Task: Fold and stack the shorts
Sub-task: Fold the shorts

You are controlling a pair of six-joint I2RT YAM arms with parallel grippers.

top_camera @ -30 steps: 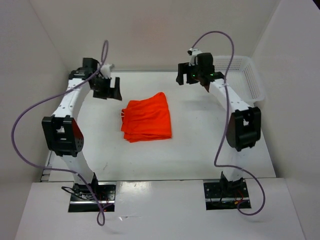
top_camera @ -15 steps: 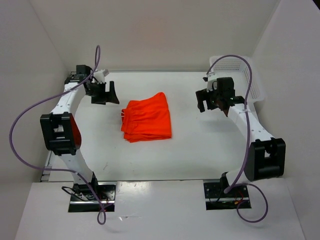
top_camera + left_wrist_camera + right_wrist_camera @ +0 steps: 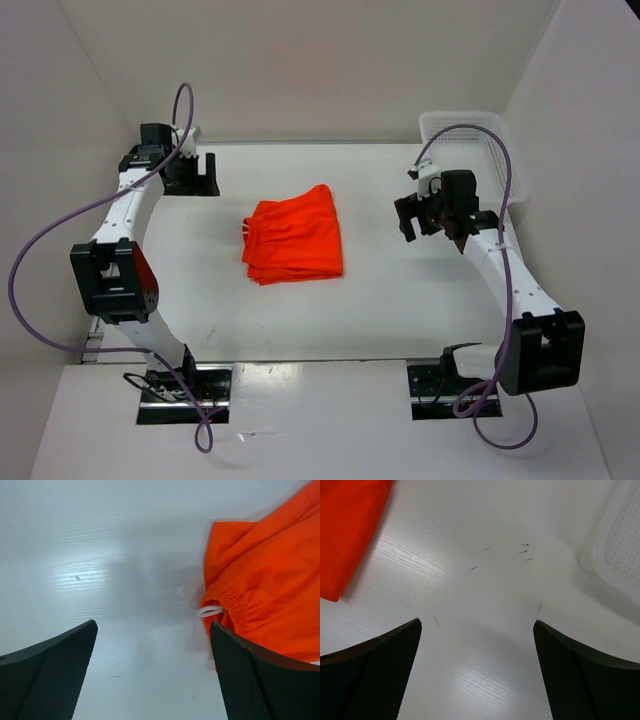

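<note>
Lying folded at table (image 3: pixel 380 300) centre: one pair orange shorts (image 3: pixel 294 241), clear of both grippers. Right gripper (image 3: pixel 425 215) beside, jaws wide, empty. Left gripper (image 3: pixel 190 177) farther back, likewise wide, empty. One white basket (image 3: pixel 465 120) at far right. Drawstring loop (image 3: pixel 209 611) seen from left wrist and top.

- A glossy white table (image 3: pixel 400 300) shows a few small dark scuff marks (image 3: pixel 524 551).
- Folded orange shorts (image 3: pixel 295 240) lie flat near its middle, with a white drawstring loop (image 3: pixel 209 611) poking out.
- A white mesh basket (image 3: pixel 515 165) sits in the far right corner, well apart from the shorts.
</note>
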